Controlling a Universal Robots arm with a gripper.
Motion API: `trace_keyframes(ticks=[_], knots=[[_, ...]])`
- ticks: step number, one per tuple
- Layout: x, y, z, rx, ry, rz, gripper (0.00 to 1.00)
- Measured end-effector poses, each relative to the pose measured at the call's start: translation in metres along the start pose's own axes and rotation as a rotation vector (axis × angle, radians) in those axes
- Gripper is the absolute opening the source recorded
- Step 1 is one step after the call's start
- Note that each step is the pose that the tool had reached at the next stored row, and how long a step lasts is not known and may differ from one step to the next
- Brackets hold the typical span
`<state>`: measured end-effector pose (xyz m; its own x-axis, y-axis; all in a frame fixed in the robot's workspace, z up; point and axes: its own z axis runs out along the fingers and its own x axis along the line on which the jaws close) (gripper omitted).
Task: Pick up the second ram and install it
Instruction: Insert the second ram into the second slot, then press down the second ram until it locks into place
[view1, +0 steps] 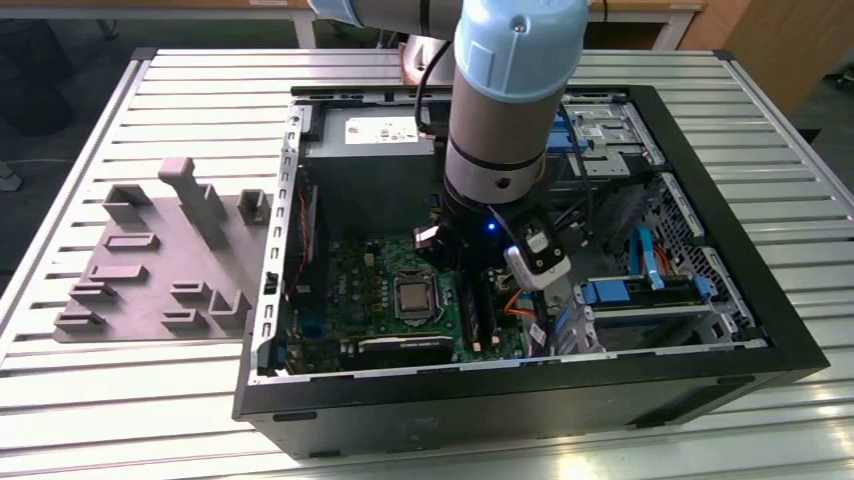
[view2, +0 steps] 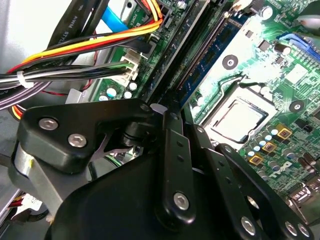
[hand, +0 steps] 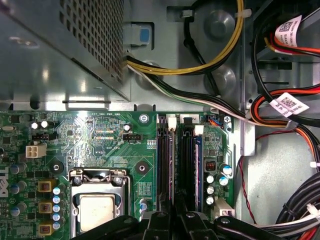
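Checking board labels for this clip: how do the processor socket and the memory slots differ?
The processor socket is squarish with a silvery metal lid; the memory slots are long, narrow and black. The gripper sits over the memory slots, beside the processor socket. Both are on the green motherboard.

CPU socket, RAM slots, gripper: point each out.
CPU socket (hand: 97, 210), first wrist view, on the silver lid.
RAM slots (hand: 165, 165), first wrist view, on one long black slot.
gripper (view2: 172, 107), second wrist view, at the fingertips over the slots.
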<state>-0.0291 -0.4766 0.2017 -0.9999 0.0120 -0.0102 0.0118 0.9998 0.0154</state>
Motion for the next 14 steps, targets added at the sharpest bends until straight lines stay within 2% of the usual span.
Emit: trace_keyframes(ticks=[1,2,6,8,12,14], knots=[[0.0000,0.0000,0.0000,0.0000,0.0000,0.000,0.15],[0.0000,0.0000,0.0000,0.0000,0.0000,0.000,0.21],[0.0000,0.0000,-0.0032,0.0001,0.0000,0.000,0.21],[-0.0001,0.0001,-0.0090,0.0001,-0.0001,0.000,0.21],[-0.0003,0.0004,-0.0268,0.0003,0.0000,0.000,0.21],[-0.0003,0.0004,-0.0332,0.0007,0.0001,0.000,0.21]])
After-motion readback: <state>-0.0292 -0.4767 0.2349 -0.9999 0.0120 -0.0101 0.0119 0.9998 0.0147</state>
